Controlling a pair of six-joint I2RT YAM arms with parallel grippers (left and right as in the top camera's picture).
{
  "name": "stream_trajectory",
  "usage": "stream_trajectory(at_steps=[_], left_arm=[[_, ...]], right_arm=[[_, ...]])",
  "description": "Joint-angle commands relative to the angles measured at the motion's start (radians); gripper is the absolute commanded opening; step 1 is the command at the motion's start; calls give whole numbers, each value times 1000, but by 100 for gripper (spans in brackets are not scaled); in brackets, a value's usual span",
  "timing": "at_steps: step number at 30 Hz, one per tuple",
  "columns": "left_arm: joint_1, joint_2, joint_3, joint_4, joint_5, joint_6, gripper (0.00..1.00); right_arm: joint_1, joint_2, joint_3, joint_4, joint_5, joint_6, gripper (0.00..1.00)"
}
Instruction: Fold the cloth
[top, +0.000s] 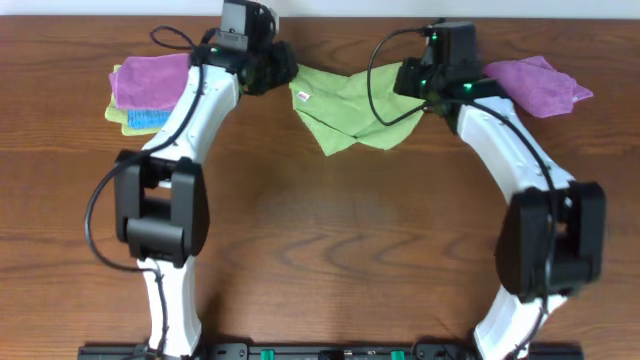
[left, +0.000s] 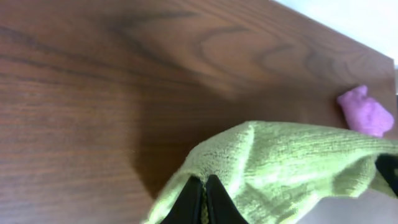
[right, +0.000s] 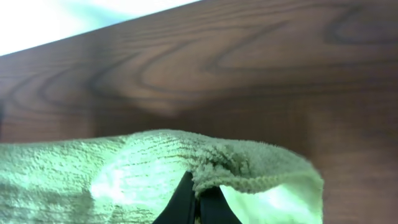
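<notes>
L claw (left: 203, 194) & R claw (right: 196, 200) pinched tight on cloth (top: 345, 112) corners. It's soft, light, saggy; best held at the corners.

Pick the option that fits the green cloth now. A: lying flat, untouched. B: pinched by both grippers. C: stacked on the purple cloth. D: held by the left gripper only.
B: the wrist views show the left gripper and the right gripper each shut on the green cloth.
</notes>
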Motion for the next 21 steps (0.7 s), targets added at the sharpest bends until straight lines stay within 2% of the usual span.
stream_trajectory(at_steps=[1, 4, 6, 7, 8, 9, 10, 11, 13, 19, 21], left_arm=[[-1, 34, -6, 35, 8, -20, 6], [0, 54, -6, 71, -35, -23, 6], [1, 58, -6, 90, -51, -23, 6], [2, 58, -6, 92, -62, -23, 6], [4, 58, -6, 93, -71, -23, 11], [6, 58, -6, 96, -71, -23, 20], [10, 58, -6, 97, -71, -23, 36], [15, 58, -6, 98, -71, -23, 53], [27, 57, -5, 97, -70, -23, 95], [81, 43, -4, 88, -30, -24, 95], [100, 21, -4, 81, -1, -23, 95]], right_arm=[[11, 56, 7, 52, 14, 16, 1], [16, 95, 7, 121, 29, 16, 1], [19, 101, 7, 141, 61, 16, 6], [21, 101, 8, 146, 70, 16, 19], [23, 101, 10, 148, 74, 16, 30], [23, 101, 14, 147, 73, 16, 39], [23, 101, 18, 143, 73, 16, 53], [23, 100, 24, 134, 72, 16, 55], [25, 98, 45, 94, 63, 17, 61], [27, 46, 134, -60, 16, 53, 73], [27, 5, 151, -115, 8, 82, 75]])
